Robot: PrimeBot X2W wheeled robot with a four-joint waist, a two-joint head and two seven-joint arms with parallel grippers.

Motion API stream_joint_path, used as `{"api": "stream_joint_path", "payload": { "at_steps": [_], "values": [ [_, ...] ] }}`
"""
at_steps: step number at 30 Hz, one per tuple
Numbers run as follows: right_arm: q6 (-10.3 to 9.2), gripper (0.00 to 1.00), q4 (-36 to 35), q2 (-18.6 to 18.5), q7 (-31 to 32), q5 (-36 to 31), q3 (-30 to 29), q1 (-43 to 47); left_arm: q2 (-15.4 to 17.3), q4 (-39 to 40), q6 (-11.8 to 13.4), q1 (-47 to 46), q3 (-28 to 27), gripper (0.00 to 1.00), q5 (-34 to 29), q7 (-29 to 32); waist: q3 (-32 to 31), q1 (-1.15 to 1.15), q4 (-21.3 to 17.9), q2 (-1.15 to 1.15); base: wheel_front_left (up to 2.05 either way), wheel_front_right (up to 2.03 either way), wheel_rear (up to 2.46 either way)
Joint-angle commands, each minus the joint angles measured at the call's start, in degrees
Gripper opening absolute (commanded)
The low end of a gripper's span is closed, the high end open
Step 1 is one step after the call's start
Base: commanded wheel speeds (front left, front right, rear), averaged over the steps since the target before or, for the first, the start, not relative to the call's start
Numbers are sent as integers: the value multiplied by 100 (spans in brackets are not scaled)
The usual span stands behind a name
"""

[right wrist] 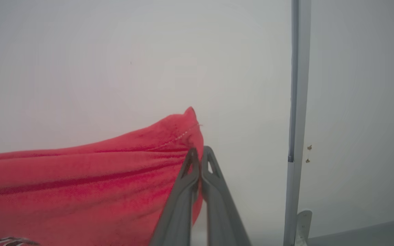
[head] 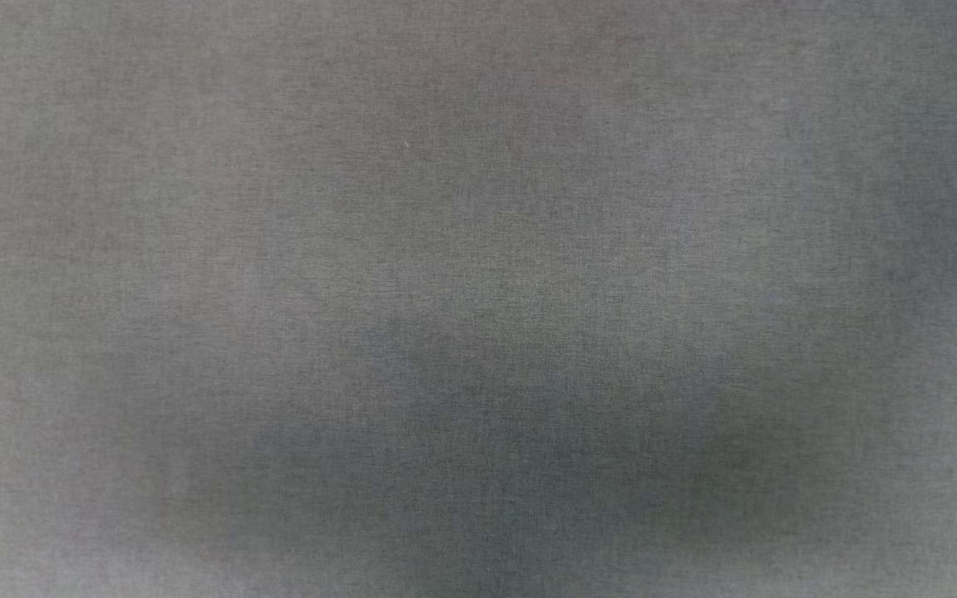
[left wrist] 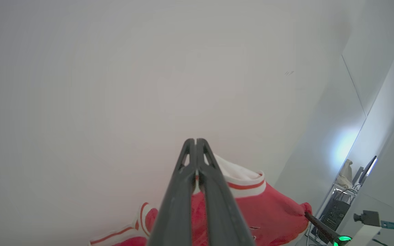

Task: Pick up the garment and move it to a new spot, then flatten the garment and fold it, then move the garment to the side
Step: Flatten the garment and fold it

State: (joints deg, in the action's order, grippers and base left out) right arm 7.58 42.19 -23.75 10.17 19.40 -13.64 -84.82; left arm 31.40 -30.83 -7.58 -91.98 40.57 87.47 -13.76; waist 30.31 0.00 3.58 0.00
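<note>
Right gripper (right wrist: 200, 152) was clamped fully shut on a red hem corner of the garment (right wrist: 80, 184). The cloth ran off in a taut ridge, probably toward the left arm. Left gripper (left wrist: 196, 141) was shut too, with white striped trim in the slit between its fingers, so apparently pinched. The long axis looked strung between both arms, neither one nearer.

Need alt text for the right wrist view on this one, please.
The right gripper, fingers pressed together, pinches the stitched edge of a bright red garment that stretches away to the left. Behind it is a plain pale surface, with a thin pale pole upright at the right.
</note>
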Motion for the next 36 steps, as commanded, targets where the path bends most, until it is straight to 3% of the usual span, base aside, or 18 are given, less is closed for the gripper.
{"api": "stream_joint_path", "payload": {
  "at_steps": [1,8,16,26,32,36],
  "values": [
    [-15,0,54,-51,38,152,112,345,69,161,18,466,-45,0,263,16,-20,0,-1,0,0,0,0],
    [-13,0,-260,-291,427,971,714,1747,316,1368,12,2361,262,0,501,140,-110,0,36,0,0,0,0],
    [-8,0,-1579,-685,937,2129,1112,4250,707,2999,11,4678,327,0,619,60,-368,0,42,0,0,0,0],
    [-8,0,-3478,-660,1867,2818,693,7161,1408,4243,11,6772,485,0,332,-57,-828,0,-47,0,0,0,0],
    [-8,0,-4653,-389,2423,2976,56,8579,1789,4943,11,8063,71,0,242,-147,-919,0,-163,0,0,0,0],
    [-8,0,-5381,-87,2576,2916,-343,9123,1879,5359,11,8683,-304,0,116,-145,-930,0,-173,0,0,0,0]
  ]
}}
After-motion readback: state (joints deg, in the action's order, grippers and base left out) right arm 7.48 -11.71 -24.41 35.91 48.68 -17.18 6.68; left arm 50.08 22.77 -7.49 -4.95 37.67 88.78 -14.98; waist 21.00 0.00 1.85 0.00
